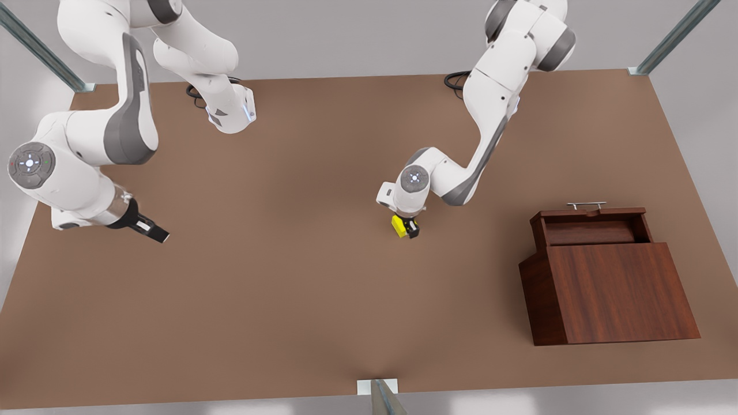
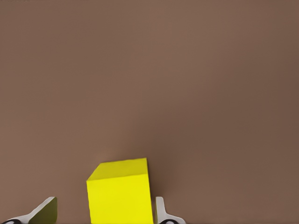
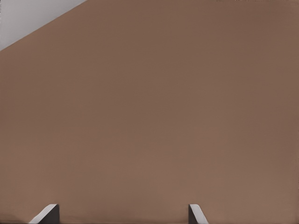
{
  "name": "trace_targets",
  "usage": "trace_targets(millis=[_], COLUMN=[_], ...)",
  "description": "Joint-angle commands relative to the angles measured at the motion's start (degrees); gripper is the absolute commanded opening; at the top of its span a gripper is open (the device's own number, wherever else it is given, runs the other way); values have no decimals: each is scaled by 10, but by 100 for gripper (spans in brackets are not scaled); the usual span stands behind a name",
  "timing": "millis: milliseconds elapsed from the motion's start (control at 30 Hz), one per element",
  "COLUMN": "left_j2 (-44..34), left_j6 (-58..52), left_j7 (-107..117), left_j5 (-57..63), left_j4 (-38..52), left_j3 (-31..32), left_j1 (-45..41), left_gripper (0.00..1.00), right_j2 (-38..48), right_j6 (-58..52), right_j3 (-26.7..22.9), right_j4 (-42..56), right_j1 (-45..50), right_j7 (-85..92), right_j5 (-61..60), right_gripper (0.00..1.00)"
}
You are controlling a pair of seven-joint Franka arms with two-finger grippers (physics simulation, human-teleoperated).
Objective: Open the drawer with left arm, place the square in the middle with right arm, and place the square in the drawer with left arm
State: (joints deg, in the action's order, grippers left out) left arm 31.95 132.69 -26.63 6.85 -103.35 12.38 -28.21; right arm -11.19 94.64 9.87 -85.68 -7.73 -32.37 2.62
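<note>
I'm looking at a simulated robot test cell, not a lived-in room: a plain matte brown desk (image 1: 288,300) against flat grey surroundings, bare metal frame struts (image 1: 34,49) at its corners, and two white arms mounted at its far edge, everything rendered clean.

cube (image 1: 398,225) on table (image 1: 288,300), well off the cabinet's (image 1: 611,294) front-view left | drawer (image 1: 594,225) atop cabinet, pulled out
</note>
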Motion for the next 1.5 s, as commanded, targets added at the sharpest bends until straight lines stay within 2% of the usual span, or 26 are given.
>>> trace_targets(millis=[0,400,433,467,533,833,867,967,1467], left_j2=[7,29,30,30,30,43,43,43,56], left_j6=[28,27,27,27,24,20,19,10,7], left_j7=[-98,-98,-98,-98,-95,-62,-61,-58,2], left_j5=[2,1,1,1,1,-1,-1,-1,-3], left_j4=[0,-5,-5,-9,-8,-16,-17,-17,-14], left_j3=[0,-3,-3,-3,-3,-16,-18,-20,-20], left_j1=[0,3,3,2,1,1,0,-1,-3], left_gripper=[100,100,100,100,100,100,100,100,100], right_j2=[-8,-13,-13,-21,-27,-73,-74,-74,-60], right_j6=[-6,-11,-30,-36,-36,-27,-27,-27,-25], right_j3=[-1,-2,-2,-2,-2,2,2,2,2], right_j4=[13,26,26,27,28,34,34,50,50], right_j1=[-4,-44,-43,-48,-39,-12,-4,-3,-17], right_j7=[209,209,243,429,337,331,266,350,299], right_j5=[0,-4,3,5,2,-27,-25,5,17], right_gripper=[100,100,100,100,100,100,100,100,100])
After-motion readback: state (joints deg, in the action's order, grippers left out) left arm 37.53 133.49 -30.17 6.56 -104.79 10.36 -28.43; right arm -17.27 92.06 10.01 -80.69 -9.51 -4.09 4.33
